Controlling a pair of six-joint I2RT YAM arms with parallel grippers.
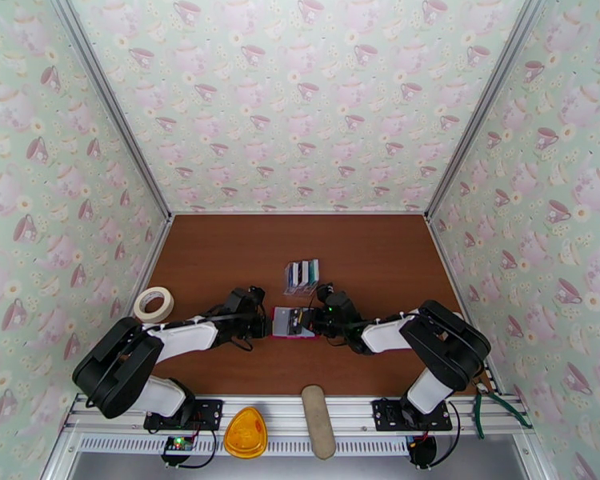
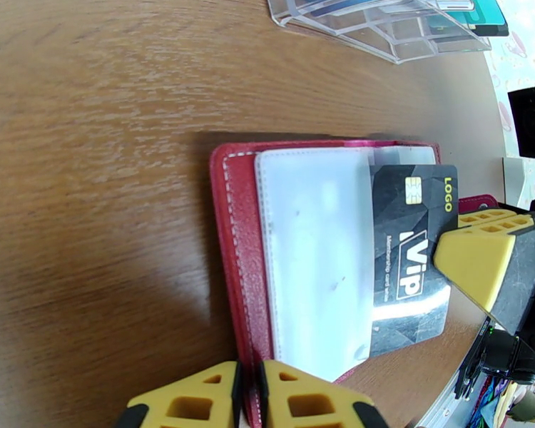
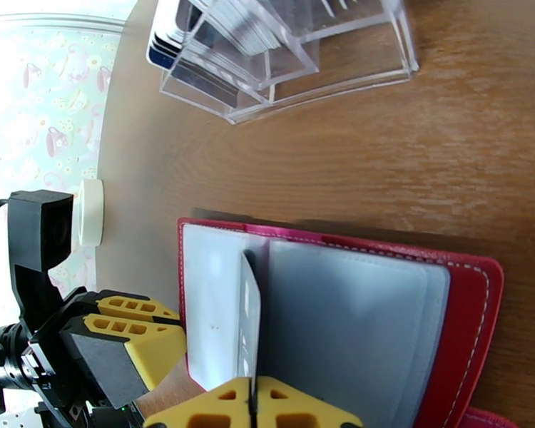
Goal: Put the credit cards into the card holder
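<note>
Counter [image 1: 220,258]: red wallet [image 2: 232,230] lies open between the arms, left pincer [image 2: 250,401] pinching its near edge. The clear rack [image 3: 339,73] just beyond holds the spare cards [image 1: 303,271]. Right pincer [image 3: 253,404] pinches a black card [image 2: 410,258], partly inside a pocket (one nearly in, rest to go).
</note>
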